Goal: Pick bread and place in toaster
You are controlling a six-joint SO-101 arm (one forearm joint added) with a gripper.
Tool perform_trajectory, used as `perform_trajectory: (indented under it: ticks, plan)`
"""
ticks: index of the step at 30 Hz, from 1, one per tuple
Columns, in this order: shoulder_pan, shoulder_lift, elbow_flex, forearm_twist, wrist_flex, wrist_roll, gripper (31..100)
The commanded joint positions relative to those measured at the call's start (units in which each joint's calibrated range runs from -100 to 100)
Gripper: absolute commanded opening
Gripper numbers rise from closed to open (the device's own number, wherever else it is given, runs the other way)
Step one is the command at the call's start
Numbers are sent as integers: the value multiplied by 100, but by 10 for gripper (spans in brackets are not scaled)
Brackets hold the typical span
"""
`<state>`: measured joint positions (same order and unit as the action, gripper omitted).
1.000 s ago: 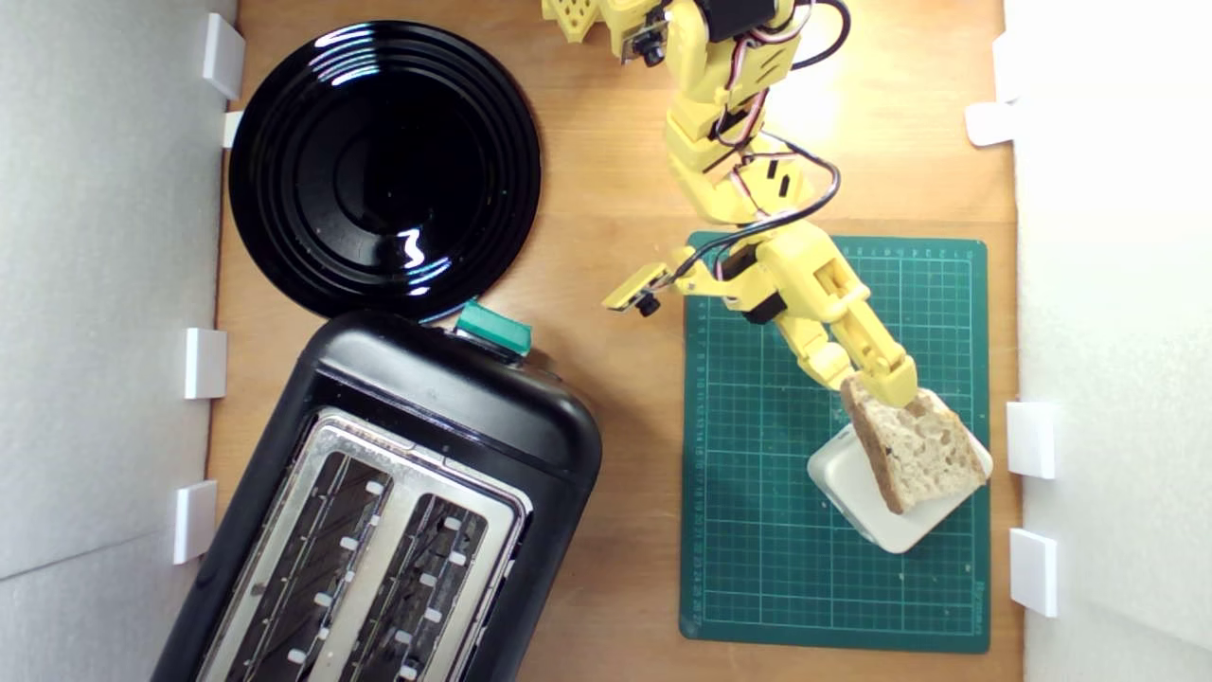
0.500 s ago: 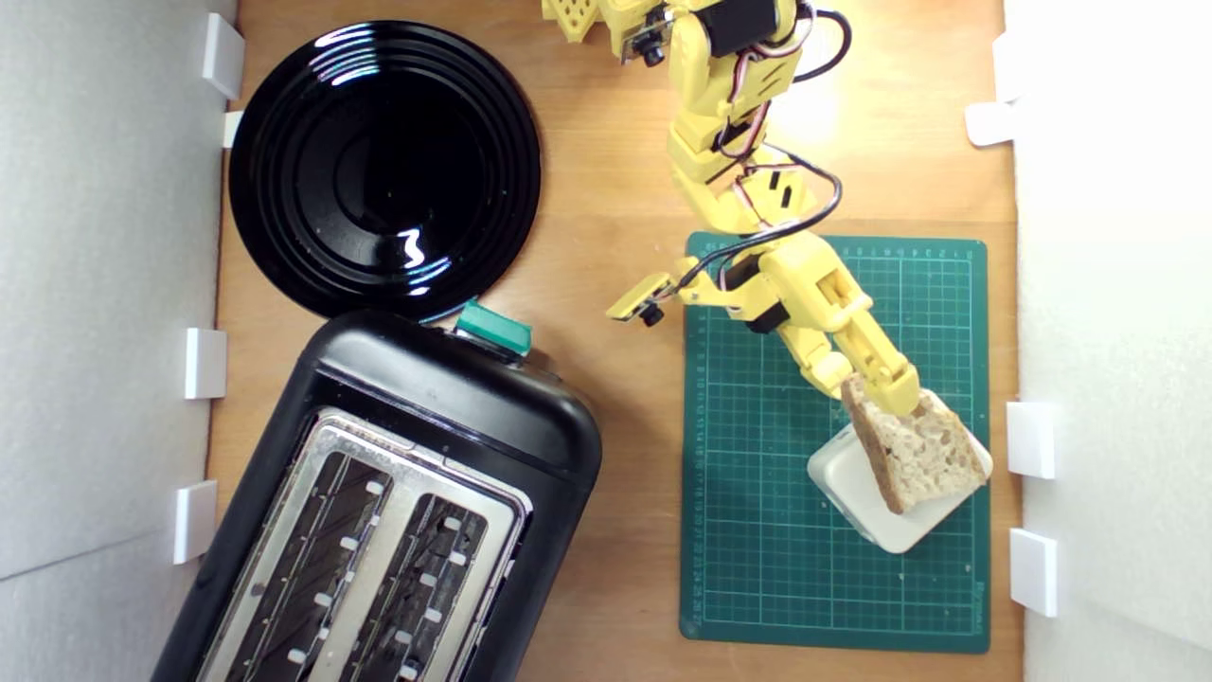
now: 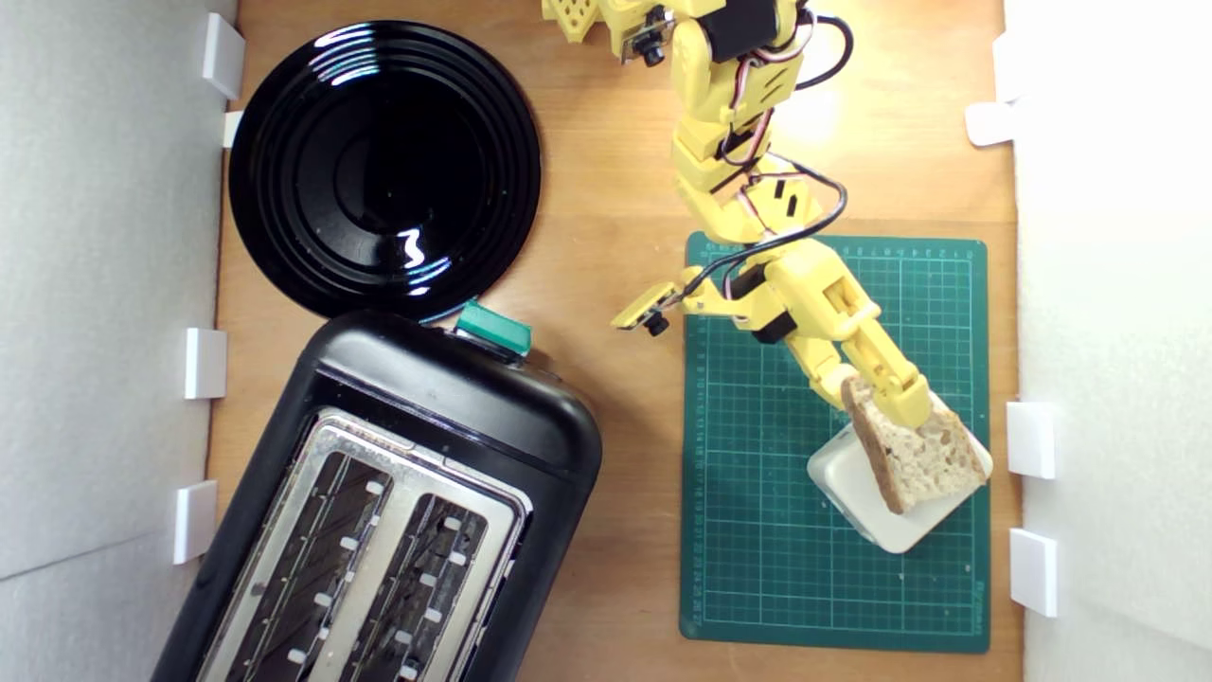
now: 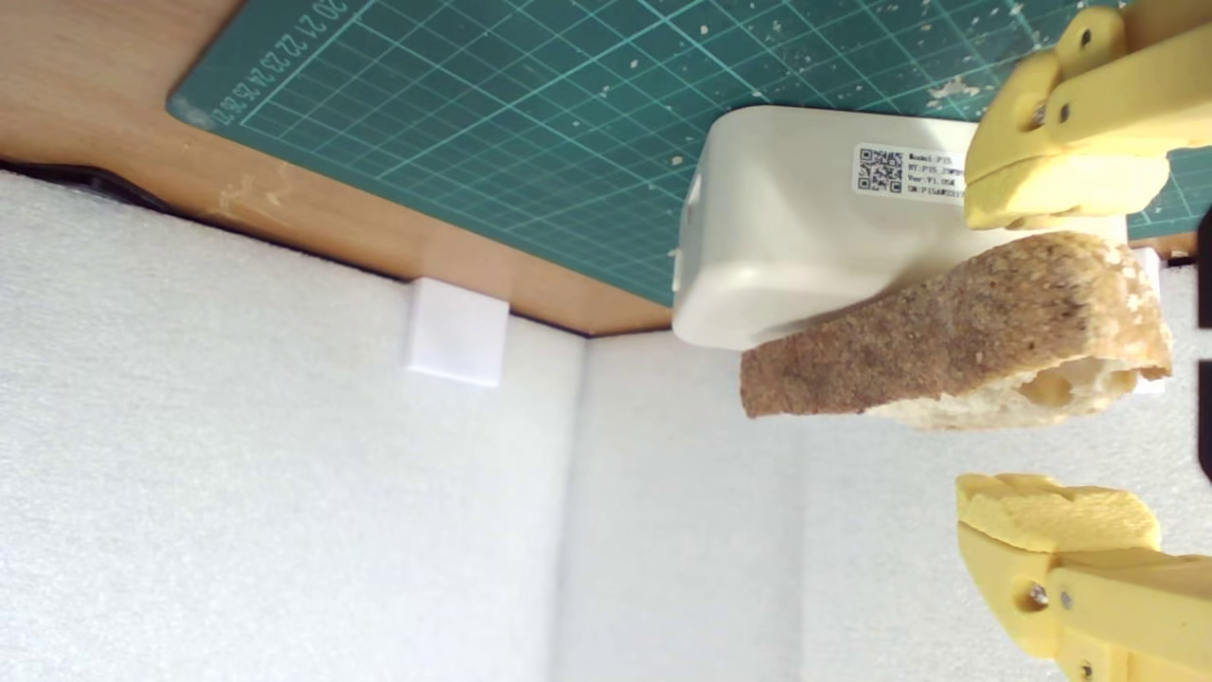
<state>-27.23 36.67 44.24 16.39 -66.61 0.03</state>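
The bread (image 3: 923, 459), a brown-crusted wedge with holey crumb, lies on a cream-white block (image 3: 876, 521) at the exterior view's right. My yellow gripper (image 3: 881, 403) straddles the slice's narrow end, one finger above it and one below. In the wrist view the bread (image 4: 956, 332) sits between the two fingertips (image 4: 1051, 516). The upper one touches the crust, and a gap shows under the slice, so the gripper (image 4: 1056, 355) is open. The black toaster (image 3: 398, 493) with silver slots and a teal lever (image 3: 492, 329) stands at the lower left.
A round black plate (image 3: 383, 166) sits at the upper left, close to the toaster. A green cutting mat (image 3: 757, 568) lies under the block. White foam walls (image 3: 1108, 284) with small white brackets line both sides of the wooden table (image 3: 625, 189).
The gripper has slid a little farther along the bread, toward the exterior view's lower right. The slice and the block have not moved.
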Motion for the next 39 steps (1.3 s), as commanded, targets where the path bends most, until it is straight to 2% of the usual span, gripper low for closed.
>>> perform_trajectory:
  ticks: [1,18,25,28,39]
  plan:
    - [-65,-48,-289,-62,-165,-21,872]
    - [-65,119,-380,-62,-165,-21,865]
    - [-49,111,-371,-62,-165,-21,706]
    - [-57,111,-371,-62,-165,-21,667]
    - [-49,111,-353,-62,-173,-21,604]
